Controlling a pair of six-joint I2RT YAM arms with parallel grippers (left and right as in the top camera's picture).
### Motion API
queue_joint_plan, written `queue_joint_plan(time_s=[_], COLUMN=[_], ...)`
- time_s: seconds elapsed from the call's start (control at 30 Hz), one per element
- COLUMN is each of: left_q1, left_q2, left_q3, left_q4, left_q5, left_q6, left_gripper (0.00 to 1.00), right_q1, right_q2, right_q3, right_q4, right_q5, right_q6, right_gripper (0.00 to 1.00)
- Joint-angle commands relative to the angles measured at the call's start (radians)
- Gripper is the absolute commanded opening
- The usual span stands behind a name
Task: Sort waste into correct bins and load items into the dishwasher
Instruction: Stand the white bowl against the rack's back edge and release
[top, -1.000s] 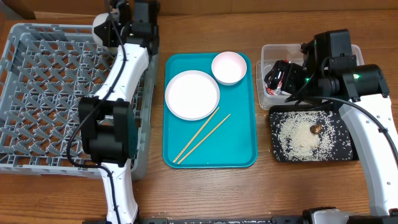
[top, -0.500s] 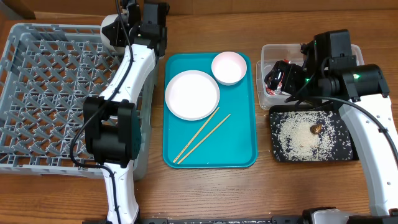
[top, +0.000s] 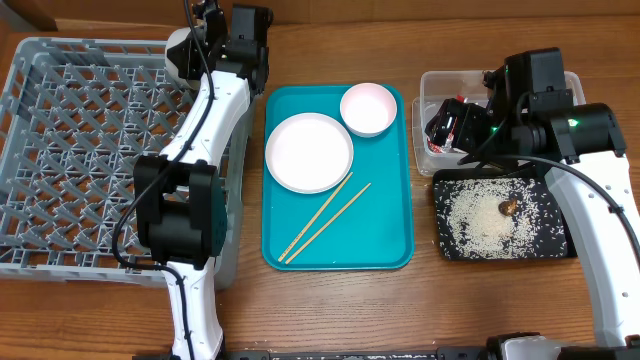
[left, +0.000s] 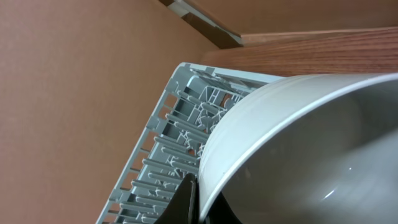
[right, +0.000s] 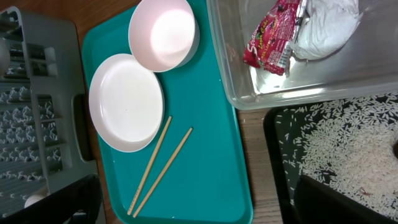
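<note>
Left claw (top: 205, 42) first: it's pinching the rim of a white bowl (left: 298, 143), one dark finger (left: 185, 200) pressed against the outside, and the bowl is tipped up on edge. That puts it just off the far left corner of the teal tray (top: 385, 205), over the far corner of the grey dish rack (top: 80, 170), which runs along the tray's left side. On the teal tray itself sit the round plate (top: 309, 152), with a second bowl (top: 368, 108) touching its far right edge, and the chopsticks (top: 325, 222) lying slanted on the near side of the plate. Over to the right claw (top: 447, 122): fingers spread wide, nothing between them, hanging above the clear tub (top: 432, 85) to the right of the tray's far end. In the tub lie the red wrapper (right: 268, 40) and the white tissue (right: 326, 25), side by side. Right of the tray's near half is the black tray (top: 555, 250), strewn with rice (top: 480, 220), with a small brown bit (top: 508, 207) in among the grains
</note>
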Motion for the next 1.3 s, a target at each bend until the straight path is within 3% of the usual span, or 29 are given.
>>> queue_joint_plan(time_s=[0.0, 0.1, 0.3, 0.47, 0.9, 1.27], left_q1=[0.012, 0.012, 0.011, 0.011, -0.01, -0.013], left_q2=[0.007, 0.01, 0.02, 0.021, 0.023, 0.023], left_q3=[0.007, 0.001, -0.02, -0.02, -0.026, -0.072], left_q4=[-0.042, -0.082, -0.081, -0.073, -0.169, -0.191], left_q5=[0.0, 0.0, -0.019, -0.147, -0.022, -0.019], left_q6=[-0.08, -0.136, -0.135, -0.127, -0.129, -0.128], left_gripper=[0.04, 0.04, 0.04, 0.04, 0.04, 0.04], right_q1=[0.002, 0.002, 0.002, 0.002, 0.002, 0.002], right_q2=[-0.003, -0.003, -0.003, -0.003, -0.003, -0.003], right_q3=[0.0, 0.0, 0.0, 0.0, 0.0, 0.0], right_q4=[0.002, 0.003, 0.003, 0.006, 0.013, 0.006], right_q5=[0.01, 0.011, 0.01, 0.01, 0.01, 0.01], right_q6=[-0.002, -0.002, -0.002, -0.002, -0.002, -0.002], right_gripper=[1.0, 1.0, 1.0, 1.0, 1.0, 1.0])
